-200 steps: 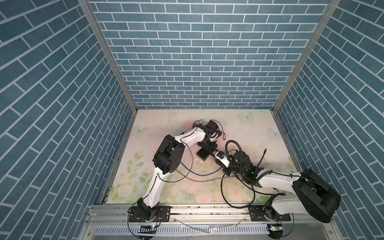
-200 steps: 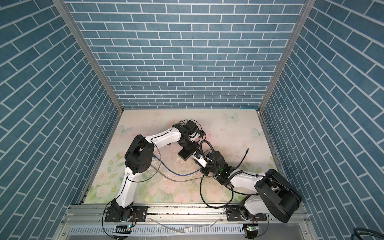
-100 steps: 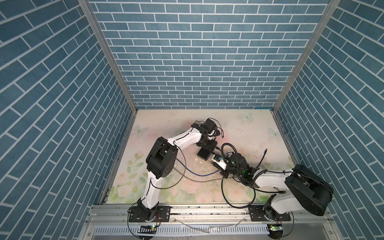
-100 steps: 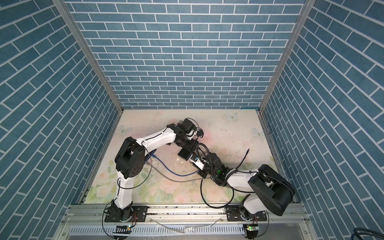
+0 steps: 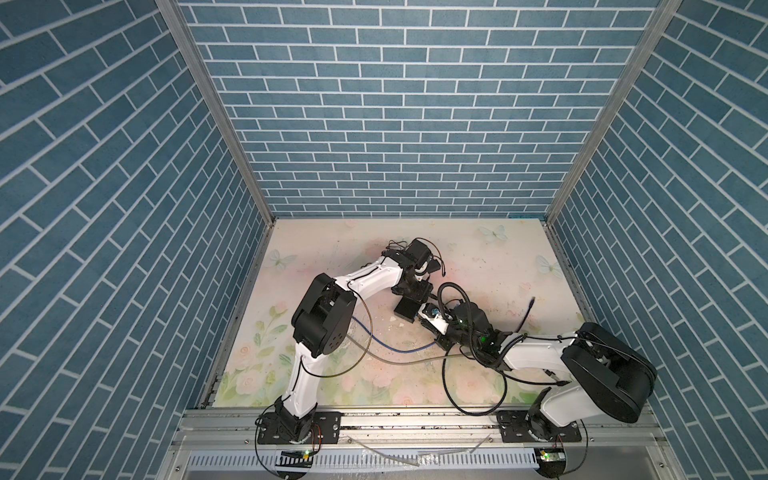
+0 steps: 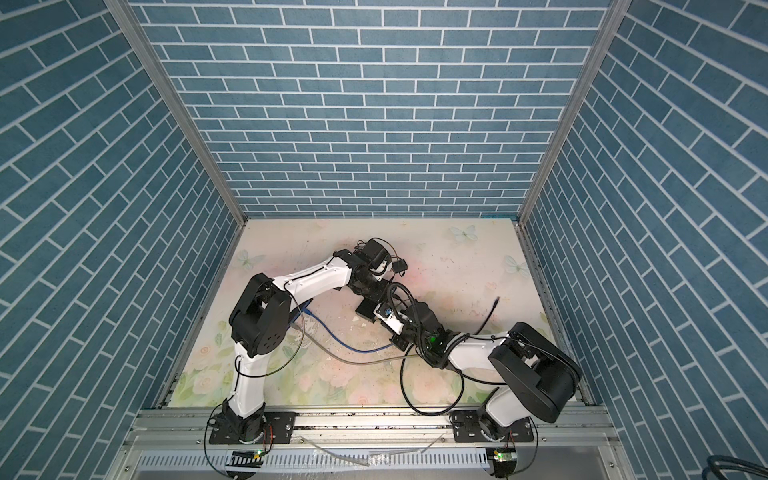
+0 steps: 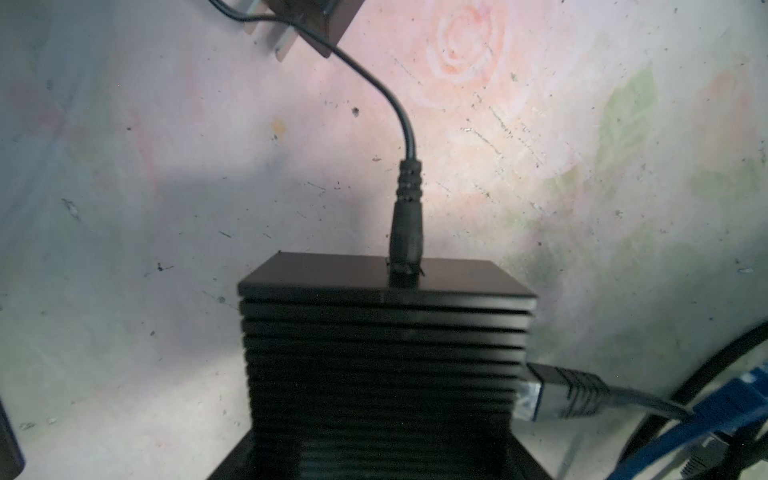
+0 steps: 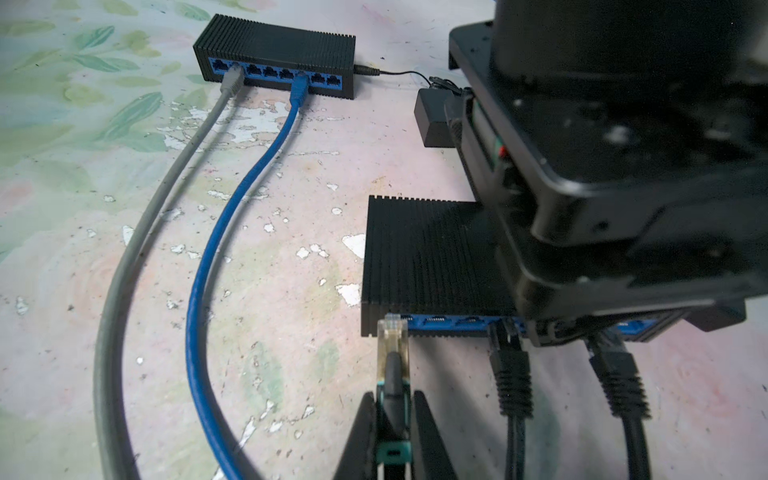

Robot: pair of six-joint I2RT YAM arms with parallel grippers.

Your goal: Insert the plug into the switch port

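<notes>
A black ribbed switch (image 8: 432,257) is held up off the flowered mat, its blue port face (image 8: 453,323) turned toward my right gripper. My left gripper (image 5: 414,291) is shut on the switch (image 7: 386,357), which fills the space between its jaws. My right gripper (image 8: 392,409) is shut on the clear plug (image 8: 392,338) by its dark boot. The plug's tip sits at the leftmost port at the switch's corner; whether it has entered I cannot tell. In both top views the two grippers meet at the switch (image 6: 368,309).
Two black cables (image 8: 510,374) sit in other ports of the held switch, and a power lead (image 7: 407,216) enters its far end. A second switch (image 8: 274,45) carries a grey cable (image 8: 137,232) and a blue cable (image 8: 232,216). A black adapter (image 8: 432,122) lies beside it.
My right gripper has moved left with the plug, closer to the switch. The left arm's elbow has swung left and lower while its gripper stayed on the switch.
</notes>
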